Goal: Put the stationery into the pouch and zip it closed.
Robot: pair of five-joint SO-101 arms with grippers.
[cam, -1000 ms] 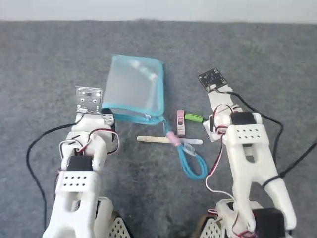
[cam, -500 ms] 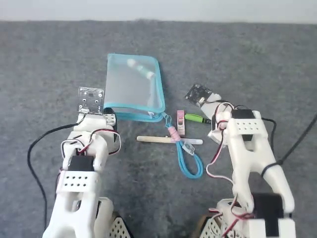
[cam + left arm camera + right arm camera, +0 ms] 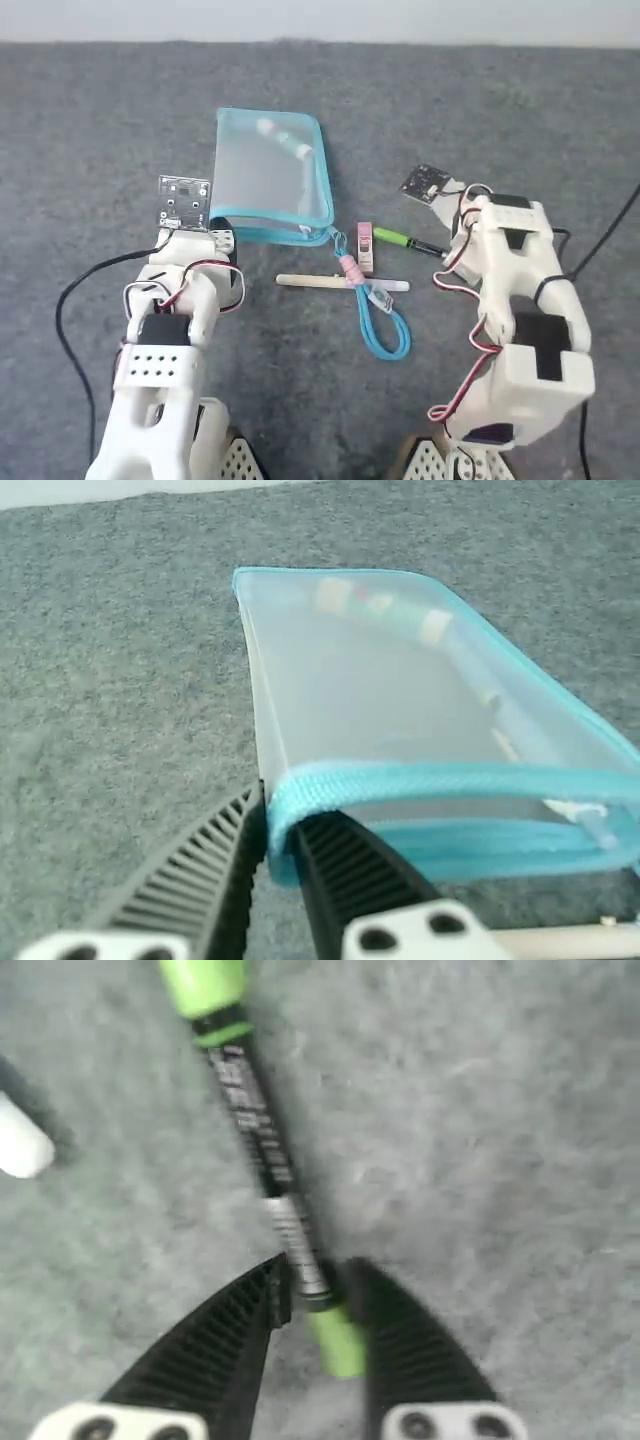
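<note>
A: Grey carpet is running under everything. Where are we finding the pen (image 3: pixel 405 240)?

B: We are seeing it lying flat, just in front of our right gripper (image 3: pixel 312 1278), its long axis pointing away from that gripper toward the pouch (image 3: pixel 270 180). Our fingers (image 3: pixel 240 1330) are sitting narrowly apart, straddling its tail end, not yet pinching.

A: And our left gripper (image 3: pixel 272 852)?

B: We are clamping it on the near corner of the pouch's open blue edge.

A: Which arm are we judging nearer?

B: Our right one. With the pen lying between it and the mouth, we are expecting a lengthwise carry leftward.
</note>
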